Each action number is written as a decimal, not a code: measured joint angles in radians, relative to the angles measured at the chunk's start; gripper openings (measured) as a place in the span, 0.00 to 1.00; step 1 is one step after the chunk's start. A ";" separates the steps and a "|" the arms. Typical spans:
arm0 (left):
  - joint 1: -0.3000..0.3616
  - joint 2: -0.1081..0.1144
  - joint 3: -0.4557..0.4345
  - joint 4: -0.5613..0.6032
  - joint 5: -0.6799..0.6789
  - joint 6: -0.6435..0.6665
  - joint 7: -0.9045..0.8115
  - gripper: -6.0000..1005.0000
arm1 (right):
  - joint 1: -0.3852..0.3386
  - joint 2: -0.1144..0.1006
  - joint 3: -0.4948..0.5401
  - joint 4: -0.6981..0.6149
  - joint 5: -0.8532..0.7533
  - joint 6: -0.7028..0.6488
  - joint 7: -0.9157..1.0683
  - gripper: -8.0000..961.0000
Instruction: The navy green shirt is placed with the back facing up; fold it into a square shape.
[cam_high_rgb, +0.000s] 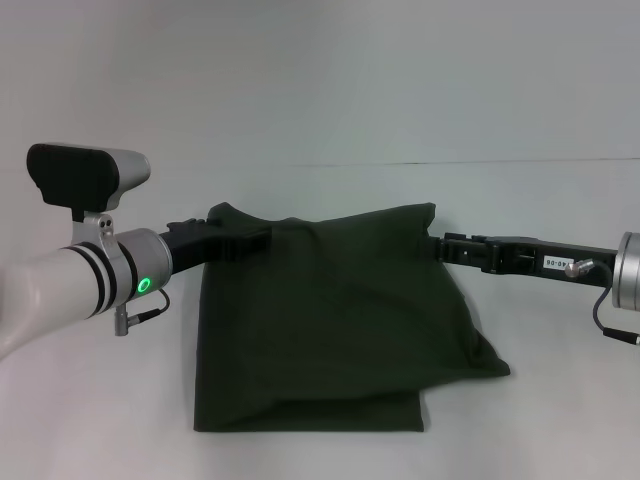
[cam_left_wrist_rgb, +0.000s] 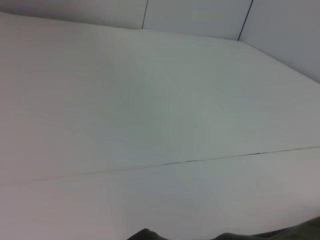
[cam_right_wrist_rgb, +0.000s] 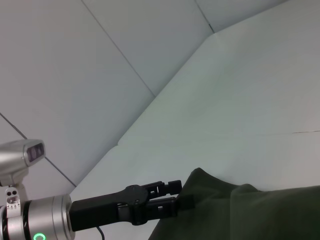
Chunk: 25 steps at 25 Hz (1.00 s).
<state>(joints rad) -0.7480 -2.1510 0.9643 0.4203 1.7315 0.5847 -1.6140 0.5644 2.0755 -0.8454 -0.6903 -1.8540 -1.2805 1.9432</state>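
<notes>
Two grippers, left (cam_high_rgb: 262, 240) & right (cam_high_rgb: 443, 246), jaws open at soft olive navy green shirt (cam_high_rgb: 330, 320), top corners on the table.

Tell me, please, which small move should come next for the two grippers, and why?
Probably the left gripper closes on the shirt's edge, which is not held yet. The left gripper and right gripper are each open at a far corner of the dark olive-green cloth shirt, which lies on the white table.

shirt (cam_high_rgb: 330, 320) mid-table (cam_high_rgb: 80, 400), near edge resting on it, far edge lying on it | left gripper (cam_high_rgb: 258, 241) at shirt's far-left corner | right gripper (cam_high_rgb: 440, 243) at far-right corner | lower-right fold juts right
</notes>
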 joint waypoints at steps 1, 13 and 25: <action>0.000 0.000 0.000 0.000 0.000 -0.004 0.000 0.83 | 0.000 0.000 0.000 0.000 0.000 0.000 0.000 0.75; -0.002 -0.003 0.002 -0.002 0.002 -0.057 0.005 0.82 | 0.000 0.000 0.002 0.001 0.004 0.004 0.000 0.75; 0.001 -0.008 0.005 -0.006 0.002 -0.073 0.005 0.82 | 0.000 0.000 0.001 0.000 0.004 0.013 0.000 0.76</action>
<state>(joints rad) -0.7470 -2.1592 0.9693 0.4146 1.7333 0.5122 -1.6091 0.5645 2.0755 -0.8440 -0.6899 -1.8499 -1.2671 1.9436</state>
